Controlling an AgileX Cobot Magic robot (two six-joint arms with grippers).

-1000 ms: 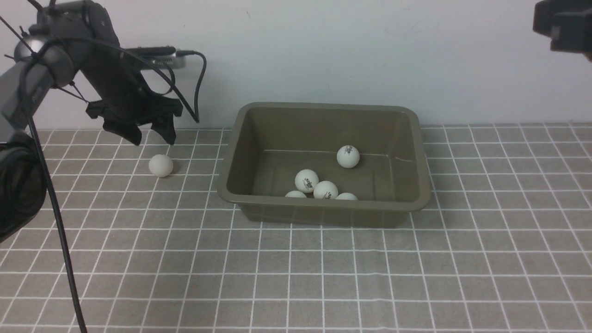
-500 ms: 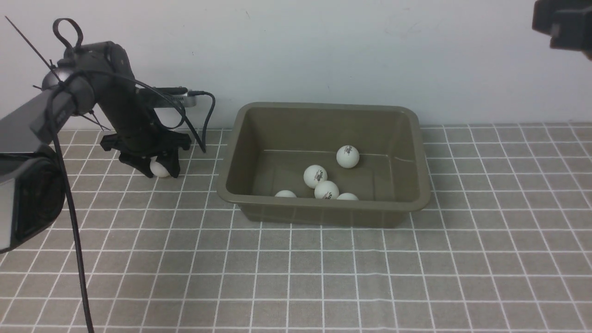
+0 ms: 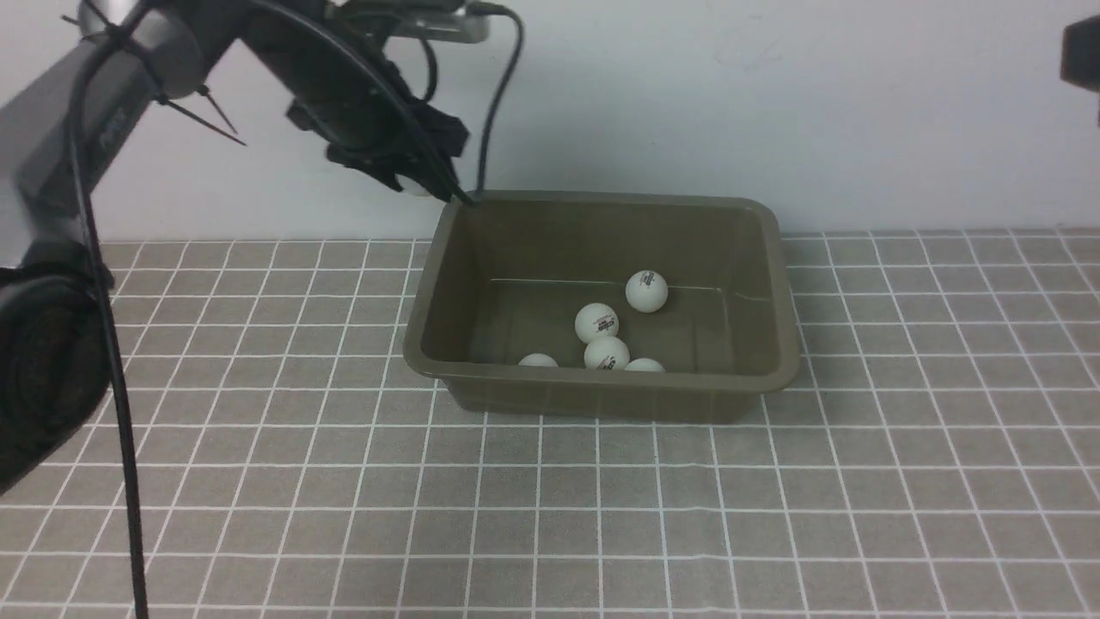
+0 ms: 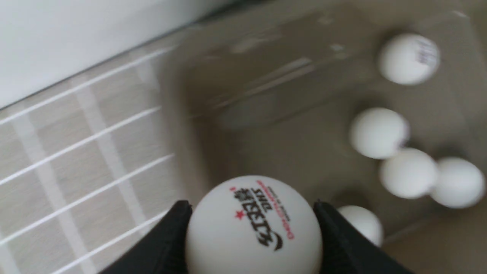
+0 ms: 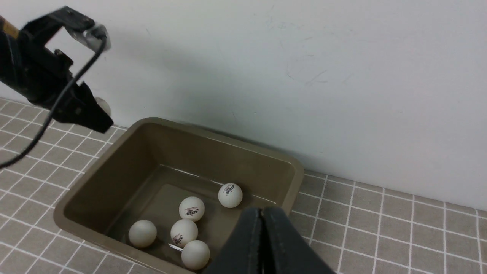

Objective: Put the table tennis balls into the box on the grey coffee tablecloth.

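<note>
**Grey grid cloth, white wall: five balls in, sixth in the air at the box corner**

Grey coffee tablecloth (image 3: 601, 516) covers the whole surface in front of a plain white wall (image 3: 773, 103). No loose balls are visible on the cloth in any view.

The box (image 3: 601, 400) sits mid-cloth, near the wall. Five balls lie on its floor. One sits alone toward the far side (image 3: 646, 291). The other four are clustered near the front wall (image 3: 606, 352), and two of those are partly hidden by the rim.

The left hand (image 3: 423, 182) is raised above the box's far-left corner. It pinches the sixth ball (image 4: 253, 236) between both fingers, logo facing the wrist camera. In the wrist view the ball hangs about over the rim line, with the box floor beyond it. I can't tell if it is fully inside the rim.

The right hand (image 5: 261, 213) is up high on the right with its fingers pressed together, holding nothing.

Progress looks like five of six done. What's left is probably a short move inward over the box, then a release. The risk is a bounce off the rim if the ball is dropped from here.
</note>
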